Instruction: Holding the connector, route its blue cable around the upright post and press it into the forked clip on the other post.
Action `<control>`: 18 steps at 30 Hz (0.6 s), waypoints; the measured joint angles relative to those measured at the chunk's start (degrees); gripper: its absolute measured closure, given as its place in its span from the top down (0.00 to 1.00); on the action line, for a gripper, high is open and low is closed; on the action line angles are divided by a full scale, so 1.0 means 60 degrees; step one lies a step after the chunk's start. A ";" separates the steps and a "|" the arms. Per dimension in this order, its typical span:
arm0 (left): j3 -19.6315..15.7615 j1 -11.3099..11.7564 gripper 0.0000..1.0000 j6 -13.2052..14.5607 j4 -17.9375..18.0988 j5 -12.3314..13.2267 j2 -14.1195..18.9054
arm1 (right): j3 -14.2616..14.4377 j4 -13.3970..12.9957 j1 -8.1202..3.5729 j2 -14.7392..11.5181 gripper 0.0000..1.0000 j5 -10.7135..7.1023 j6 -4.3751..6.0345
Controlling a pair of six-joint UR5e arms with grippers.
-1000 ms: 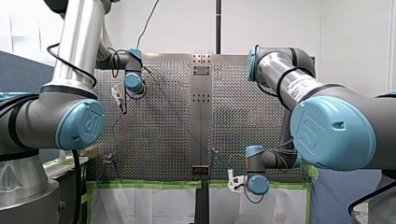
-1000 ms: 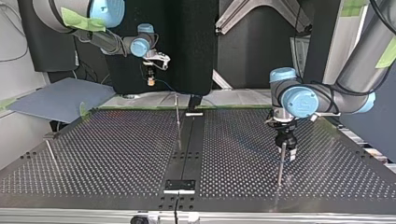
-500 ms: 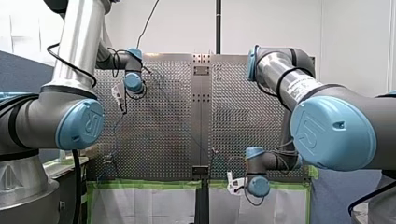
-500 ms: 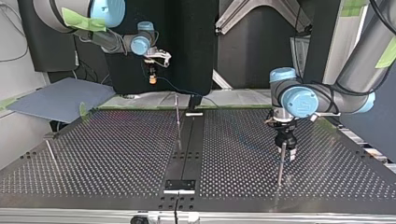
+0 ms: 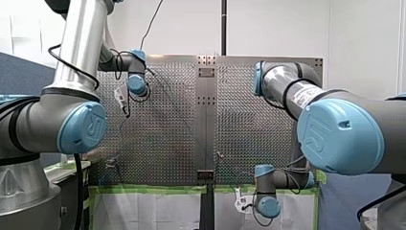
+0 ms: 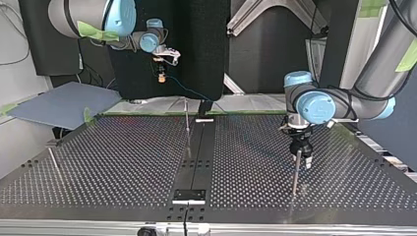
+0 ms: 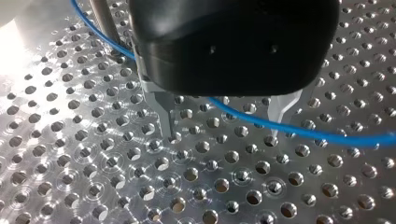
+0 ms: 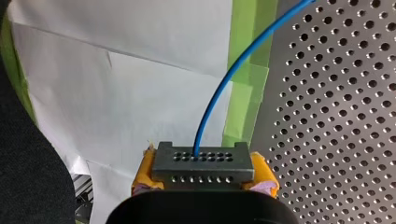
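My right hand (image 8: 202,171) is gripping the connector (image 8: 202,158) beyond the tabletop (image 6: 123,162).
In the top view, nearest, my left hand (image 6: 299,158) is hanging low beside the upright post (image 6: 294,179), metal fingers (image 7: 166,116) spread, with the blue cable (image 7: 327,135) crossing at their tips. Farther back, yellow pads (image 8: 145,169) are pinching the connector, raised past the far edge.

The perforated metal table (image 6: 123,162) has a solid centre strip (image 6: 195,157). Three thin posts stand upright on it: centre post (image 6: 187,123), left-side post (image 6: 54,161) and right-side post (image 6: 295,177), as placed in the top view. Green tape (image 5: 148,189) borders one edge.
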 joint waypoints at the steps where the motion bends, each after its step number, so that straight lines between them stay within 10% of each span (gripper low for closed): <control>1: -0.0001 0.0001 1.00 0.0000 0.0000 0.0000 0.0001 | -0.0005 0.0011 0.0001 -0.0010 0.01 0.0000 -0.0028; 9: 0.0000 0.0016 1.00 0.0000 0.0000 0.0000 0.0005 | 0.0047 0.0396 0.0052 -0.0503 0.01 -0.0007 -0.0305; 18: -0.0002 0.0016 1.00 0.0000 0.0000 0.0000 0.0002 | 0.0593 0.0461 -0.0002 -0.1190 0.01 0.0000 -0.0152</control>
